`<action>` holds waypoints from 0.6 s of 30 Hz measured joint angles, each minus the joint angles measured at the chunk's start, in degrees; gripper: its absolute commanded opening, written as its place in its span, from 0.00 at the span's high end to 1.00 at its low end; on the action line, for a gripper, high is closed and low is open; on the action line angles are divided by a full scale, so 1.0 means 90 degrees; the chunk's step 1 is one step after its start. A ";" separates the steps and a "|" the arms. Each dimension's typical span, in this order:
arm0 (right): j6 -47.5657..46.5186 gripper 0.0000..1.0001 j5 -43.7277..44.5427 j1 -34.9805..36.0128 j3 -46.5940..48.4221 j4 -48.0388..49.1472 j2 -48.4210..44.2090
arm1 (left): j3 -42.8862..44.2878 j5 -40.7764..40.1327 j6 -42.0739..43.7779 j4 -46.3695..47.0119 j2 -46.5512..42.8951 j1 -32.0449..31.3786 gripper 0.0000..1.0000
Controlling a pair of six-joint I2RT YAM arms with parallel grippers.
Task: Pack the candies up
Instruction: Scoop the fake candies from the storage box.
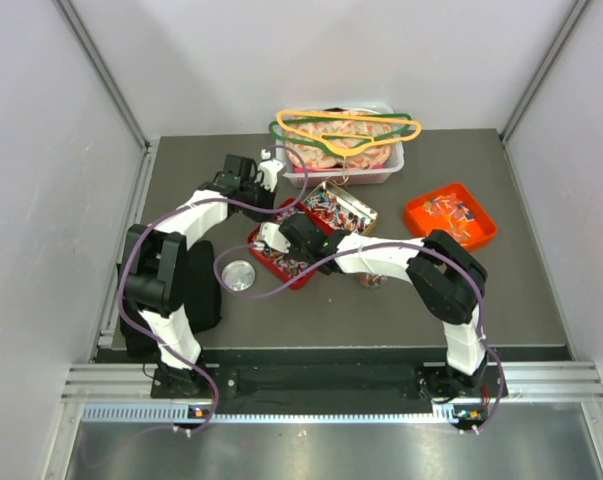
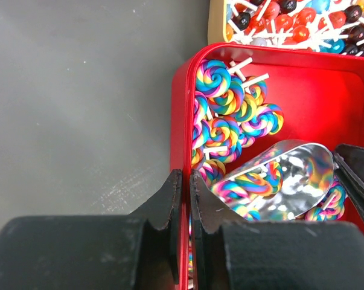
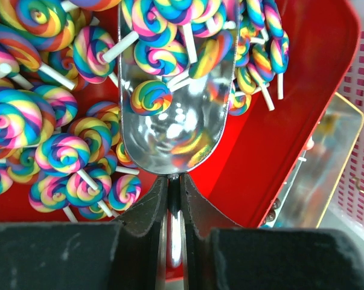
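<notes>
The candies (image 3: 61,151) are rainbow swirl lollipops heaped in a red tin (image 3: 290,121). My right gripper (image 3: 174,181) is shut on the handle of a shiny metal scoop (image 3: 169,121). The scoop lies in the tin with several lollipops in its bowl. My left gripper (image 2: 183,175) is shut on the red tin's side wall (image 2: 178,121), one finger outside and one inside. From the left wrist view the scoop (image 2: 290,175) shows beside the candies (image 2: 227,115). From above, the red tin (image 1: 303,280) sits mid-table under both wrists.
A gold tin (image 1: 341,205) of round ball lollipops (image 2: 290,18) touches the red tin's far side. Behind it stands a white basket (image 1: 346,165) topped with coloured hangers. An orange tray (image 1: 449,215) with sweets is at the right. A round metal lid (image 1: 238,275) lies left.
</notes>
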 measured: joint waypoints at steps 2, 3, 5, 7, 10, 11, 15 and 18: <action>0.0012 1.00 0.0007 -0.0002 0.0000 0.0012 0.0063 | 0.0000 -0.0005 0.0000 -0.0039 0.0000 0.0000 1.00; 0.0012 1.00 0.0002 -0.0005 0.0000 0.0024 0.0075 | 0.0000 -0.0005 0.0000 -0.0063 0.0000 0.0002 1.00; 0.0029 1.00 0.0002 -0.0007 0.0005 0.0039 0.0083 | 0.0000 -0.0007 0.0000 -0.0066 0.0000 0.0007 1.00; 0.0049 1.00 0.0000 -0.0012 0.0005 0.0051 0.0085 | 0.0000 -0.0012 0.0000 -0.0066 0.0000 0.0007 1.00; 0.0129 1.00 -0.0051 -0.0051 0.0005 0.0095 0.0083 | 0.0000 -0.0024 0.0000 -0.0063 0.0000 0.0007 1.00; 0.0170 1.00 -0.0083 -0.0073 0.0002 0.0121 0.0083 | 0.0000 -0.0027 0.0000 -0.0066 0.0000 0.0007 1.00; 0.0279 1.00 -0.0163 -0.0163 -0.0129 0.0393 0.0080 | 0.0000 -0.0027 0.0000 -0.0063 0.0000 0.0005 1.00; 0.0333 1.00 -0.0189 -0.0192 -0.0296 0.0593 0.0019 | 0.0000 -0.0032 -0.0017 -0.0066 0.0000 0.0007 1.00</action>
